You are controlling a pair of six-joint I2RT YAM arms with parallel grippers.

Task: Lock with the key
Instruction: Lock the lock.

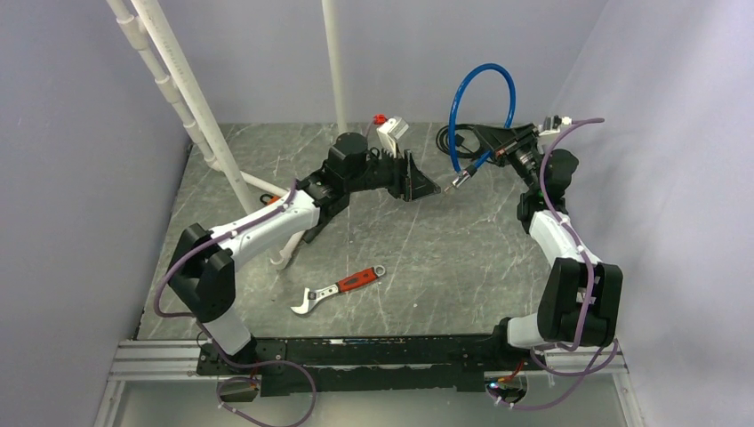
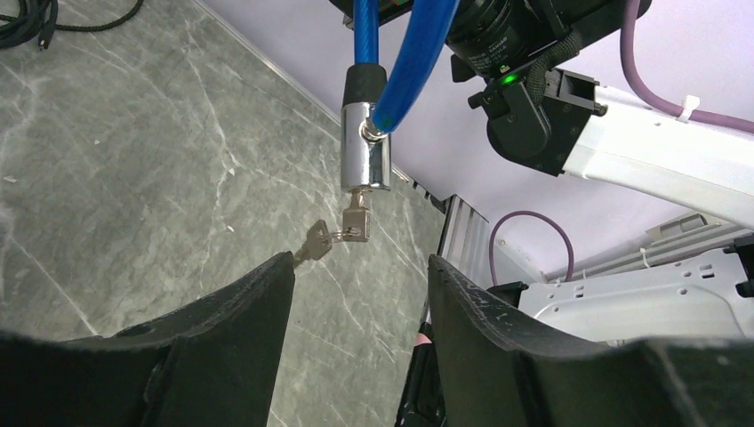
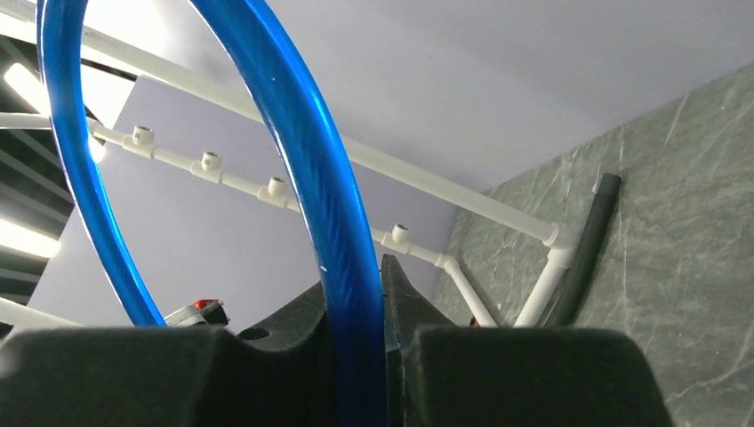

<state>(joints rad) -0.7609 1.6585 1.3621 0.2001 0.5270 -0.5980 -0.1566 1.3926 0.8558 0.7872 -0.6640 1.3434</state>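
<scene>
Your left gripper (image 2: 360,267) has its jaws apart with nothing between them. The key (image 2: 356,222) sits just ahead of the gap, seated in the end of the chrome lock barrel (image 2: 365,147), its shaft in line with the barrel. Rightward, your right gripper (image 3: 378,294) is clamped on the blue cable (image 3: 329,222), holding the barrel aloft, so the left arm is nearer.

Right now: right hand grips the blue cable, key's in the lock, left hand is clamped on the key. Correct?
One thing is wrong: the left hand is open and not on the key. The key sits untouched in the lock, beyond the fingers, as the left wrist view shows. The right hand does grip the blue cable.
</scene>
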